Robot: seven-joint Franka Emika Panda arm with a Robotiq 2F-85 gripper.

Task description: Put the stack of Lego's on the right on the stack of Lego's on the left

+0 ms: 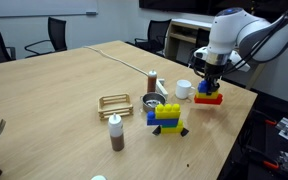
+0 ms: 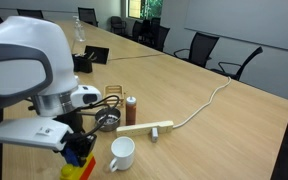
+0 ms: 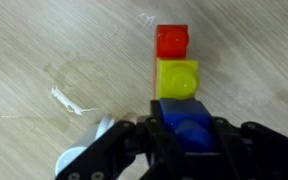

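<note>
- My gripper [image 3: 189, 128] has its fingers narrow, seemingly clamped on the red, yellow and blue Lego stack [image 1: 208, 97], right of centre.
- Lifting may peel off only 1 brick; swinging low could clip the white mug [image 1: 183, 89] or topple the blue-yellow Lego stack [image 1: 166, 115].
</note>
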